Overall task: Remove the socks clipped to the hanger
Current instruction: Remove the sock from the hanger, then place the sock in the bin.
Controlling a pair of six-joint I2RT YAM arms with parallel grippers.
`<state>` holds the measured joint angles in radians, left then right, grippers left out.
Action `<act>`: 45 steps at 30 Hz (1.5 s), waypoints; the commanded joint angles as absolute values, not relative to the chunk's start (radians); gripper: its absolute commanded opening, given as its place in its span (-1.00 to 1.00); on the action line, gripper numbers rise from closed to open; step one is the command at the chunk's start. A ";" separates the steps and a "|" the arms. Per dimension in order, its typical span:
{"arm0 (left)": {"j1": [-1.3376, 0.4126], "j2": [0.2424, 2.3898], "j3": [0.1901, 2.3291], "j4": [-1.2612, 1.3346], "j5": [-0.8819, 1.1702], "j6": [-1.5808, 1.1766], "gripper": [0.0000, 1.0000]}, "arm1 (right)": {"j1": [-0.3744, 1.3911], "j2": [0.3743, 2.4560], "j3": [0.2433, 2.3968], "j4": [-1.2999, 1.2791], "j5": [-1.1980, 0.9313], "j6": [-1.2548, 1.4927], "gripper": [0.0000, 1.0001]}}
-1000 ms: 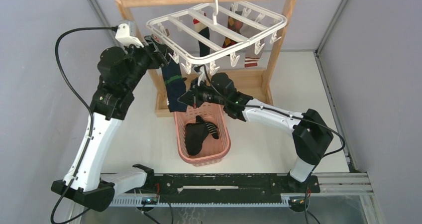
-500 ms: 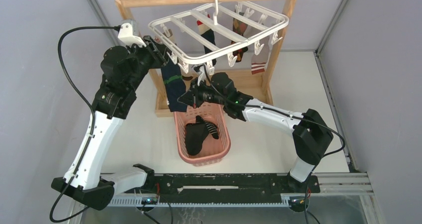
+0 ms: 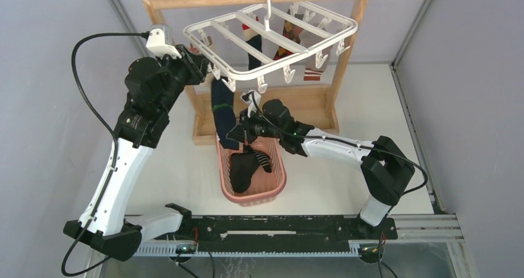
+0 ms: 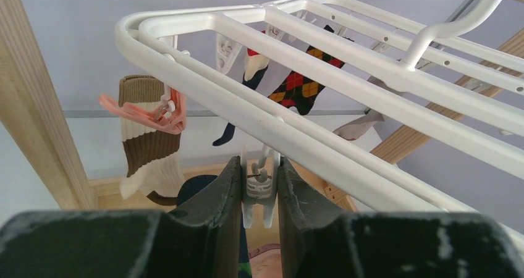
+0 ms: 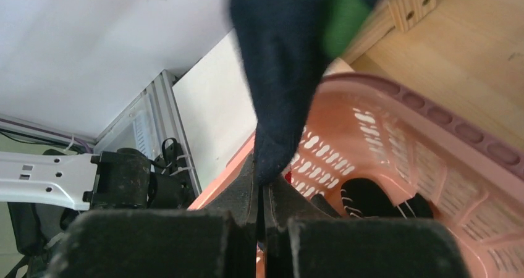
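Grey walls, white table: L gripper pinches hanger clip; R gripper clamps navy sock toe.

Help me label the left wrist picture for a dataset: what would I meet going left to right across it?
wooden post → brown-and-cream banded sock → white clip → red-yellow argyle sock → hanger hook

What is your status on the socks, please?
Left gripper squeezing a clip on the hanger. Right gripper shut on dark sock, above basket rim. Nothing in the way.
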<state>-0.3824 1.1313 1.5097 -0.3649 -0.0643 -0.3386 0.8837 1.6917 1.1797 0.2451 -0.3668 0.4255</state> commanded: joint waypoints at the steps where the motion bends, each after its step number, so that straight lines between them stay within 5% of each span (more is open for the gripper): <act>1: -0.388 1.100 1.560 -0.330 -0.079 -0.317 -0.69 | 0.908 1.605 1.160 0.266 -0.348 0.418 -1.00; 16: -0.388 1.060 1.537 -0.345 -0.090 -0.310 -0.67 | 1.030 1.376 1.027 0.042 -0.193 0.309 -1.00; 35: -0.413 0.990 1.478 -0.347 -0.083 -0.333 -0.65 | 1.055 1.483 0.978 0.005 -0.110 0.335 -0.99; 37: -0.423 0.986 1.472 -0.347 -0.089 -0.335 -0.66 | 1.040 1.494 0.979 0.005 -0.108 0.345 -0.90; 45: -0.464 0.963 1.455 -0.344 -0.130 -0.337 -0.65 | 1.006 1.499 0.979 -0.060 -0.072 0.347 0.07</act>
<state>-0.4484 0.9981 1.4677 -0.3687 -0.0937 -0.3332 1.0161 1.5055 0.9672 -0.0502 -0.1085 0.3473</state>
